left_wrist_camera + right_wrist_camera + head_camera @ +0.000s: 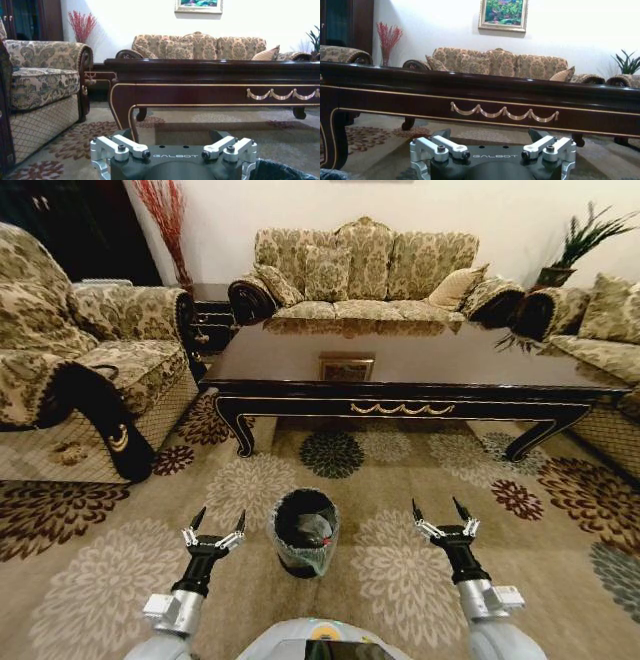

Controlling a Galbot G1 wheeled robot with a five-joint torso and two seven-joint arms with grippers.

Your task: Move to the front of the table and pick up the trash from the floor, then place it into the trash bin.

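Before the long dark coffee table (400, 365), the robot stands with the black trash bin (305, 532) on the floor (400, 580) between its arms. Some crumpled scraps, trash (316, 527) with a touch of red, lie inside the bin. Left pincer (212, 525) and right pincer (444, 516) both hover spread wide, holding nothing. I spot no scraps on the carpet nearby, so the job looks about finished.

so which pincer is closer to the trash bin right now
Left. The left pincer hovers open just beside the trash bin, on its left. The right pincer, also open, hangs farther off on the bin's other side.
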